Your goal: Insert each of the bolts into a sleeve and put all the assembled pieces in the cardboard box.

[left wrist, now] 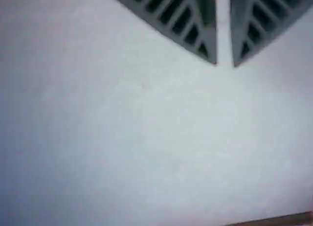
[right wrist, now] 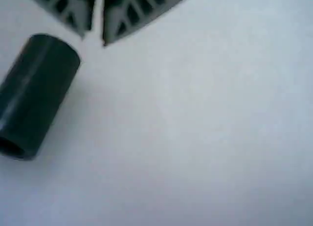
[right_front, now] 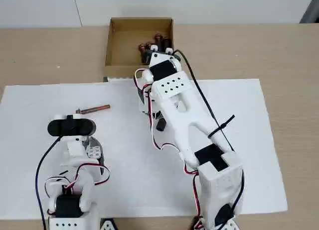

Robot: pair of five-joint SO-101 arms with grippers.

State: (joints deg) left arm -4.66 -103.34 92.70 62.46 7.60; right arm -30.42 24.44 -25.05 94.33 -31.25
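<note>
A copper bolt (right_front: 93, 109) lies on the white paper (right_front: 45, 120), just beyond the left arm; its edge appears as a brown strip, the bolt (left wrist: 288, 219), in the left wrist view. My left gripper (left wrist: 224, 63) hangs shut over bare paper, holding nothing. A dark sleeve (right wrist: 34, 96) lies on its side on the paper, right beside my right gripper (right wrist: 93, 40), which is shut and empty. From above, the sleeve (right_front: 160, 124) peeks out under the right arm (right_front: 174, 95). The cardboard box (right_front: 117, 41) holds several assembled pieces (right_front: 152, 43) in its near right corner.
The right arm stretches from the table's front right toward the box, its wrist overhanging the box's front wall. The left arm (right_front: 72, 155) is folded at the front left. Bare wooden table (right_front: 279, 51) surrounds the paper.
</note>
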